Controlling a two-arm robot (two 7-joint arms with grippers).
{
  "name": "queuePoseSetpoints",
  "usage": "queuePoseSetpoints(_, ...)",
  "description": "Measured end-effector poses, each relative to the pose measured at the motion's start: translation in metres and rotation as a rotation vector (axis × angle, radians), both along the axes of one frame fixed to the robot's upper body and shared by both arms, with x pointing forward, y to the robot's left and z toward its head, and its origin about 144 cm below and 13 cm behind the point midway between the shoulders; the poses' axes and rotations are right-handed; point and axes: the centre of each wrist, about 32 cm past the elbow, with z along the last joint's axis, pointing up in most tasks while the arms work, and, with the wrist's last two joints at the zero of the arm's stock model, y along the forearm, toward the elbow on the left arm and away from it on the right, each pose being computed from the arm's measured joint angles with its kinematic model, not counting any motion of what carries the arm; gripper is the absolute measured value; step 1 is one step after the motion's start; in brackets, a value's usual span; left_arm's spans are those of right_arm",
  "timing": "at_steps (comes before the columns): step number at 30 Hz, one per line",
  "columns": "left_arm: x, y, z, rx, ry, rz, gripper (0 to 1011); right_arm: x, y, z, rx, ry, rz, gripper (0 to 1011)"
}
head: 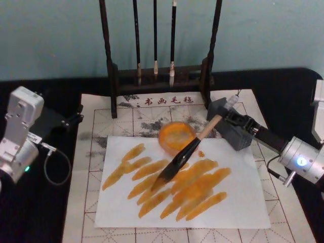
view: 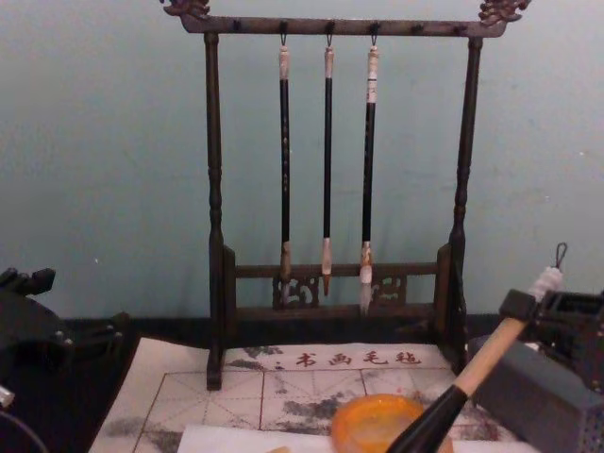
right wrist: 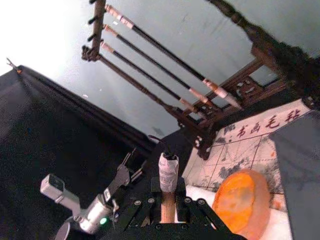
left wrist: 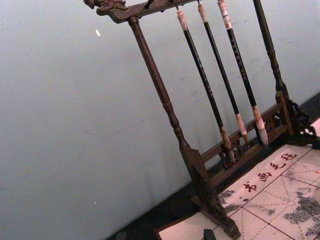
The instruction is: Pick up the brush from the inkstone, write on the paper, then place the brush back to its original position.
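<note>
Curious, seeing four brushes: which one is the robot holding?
The big tan-handled brush, in the right gripper over the paper; three thin dark brushes hang on the rack.

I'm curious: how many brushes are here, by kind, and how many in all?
Thin brushes, hanging on the rack: 3
Big brush, held by the right gripper, bristles over the paper: 1
Total: 4 brushes
The left gripper sits idle at the left.

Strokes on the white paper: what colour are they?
Orange strokes across the paper, clearest in the head view.
</note>
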Motion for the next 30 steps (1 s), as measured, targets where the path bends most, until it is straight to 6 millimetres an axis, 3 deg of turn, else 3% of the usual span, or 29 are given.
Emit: queuePoseSetpoints(30,0.0,0.0,0.0,0.0,0.0,0.0,1001,-0.0012,-0.0008,0.0011,-0.068,-0.012,0.144,176)
